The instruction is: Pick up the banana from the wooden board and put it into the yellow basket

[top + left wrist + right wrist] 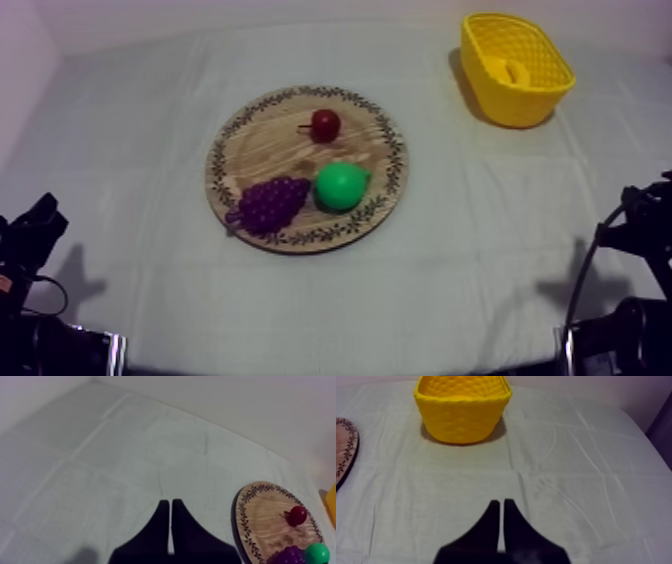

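The banana seems to lie inside the yellow basket at the far right, a pale shape on its floor. The wooden board in the middle carries grapes, a pear and a small red fruit. Your left gripper and right gripper rest at the near edge, fingers together on nothing. The placing looks done, so leave both parked.
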